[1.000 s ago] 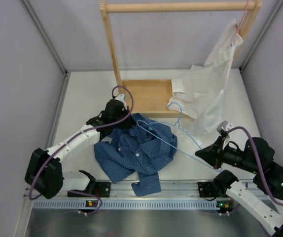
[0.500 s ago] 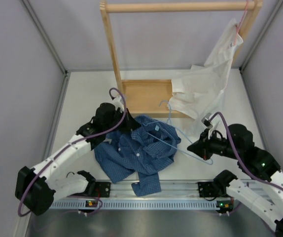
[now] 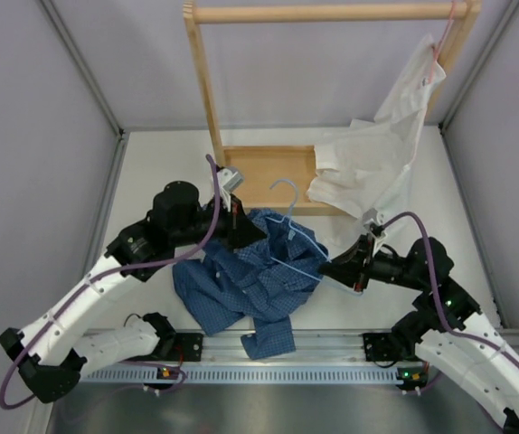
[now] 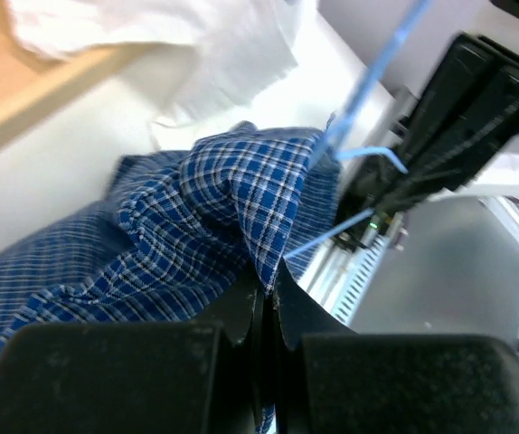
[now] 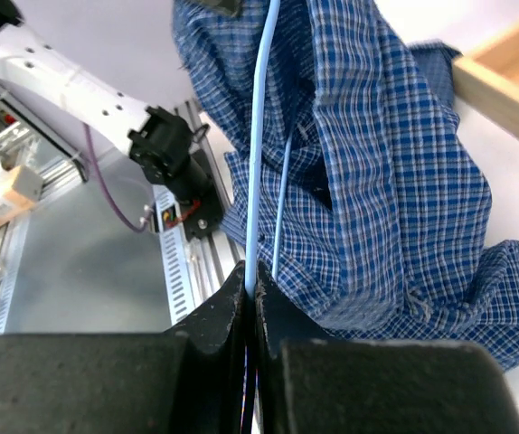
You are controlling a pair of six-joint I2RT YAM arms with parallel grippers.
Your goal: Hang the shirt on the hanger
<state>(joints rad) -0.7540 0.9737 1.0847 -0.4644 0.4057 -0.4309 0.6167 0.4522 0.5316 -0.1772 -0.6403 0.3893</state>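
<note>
The blue checked shirt (image 3: 241, 280) lies crumpled on the table's near middle. My left gripper (image 3: 246, 231) is shut on a fold of its upper edge and holds it raised; the left wrist view shows the cloth (image 4: 214, 199) pinched between the jaws (image 4: 267, 282). My right gripper (image 3: 329, 269) is shut on the light blue wire hanger (image 3: 288, 215), whose hook points up at the back. The hanger's left end lies over or in the shirt. In the right wrist view the wire (image 5: 259, 136) runs from the jaws (image 5: 253, 282) up along the shirt (image 5: 395, 181).
A wooden rack (image 3: 202, 81) with a base tray (image 3: 268, 176) stands at the back. A white shirt (image 3: 377, 163) hangs from a pink hanger (image 3: 440, 50) at its right end. A metal rail (image 3: 287, 371) runs along the near edge.
My right gripper has carried the hanger left, up to the shirt. My left gripper has shifted right with the shirt's edge and lifted it.
</note>
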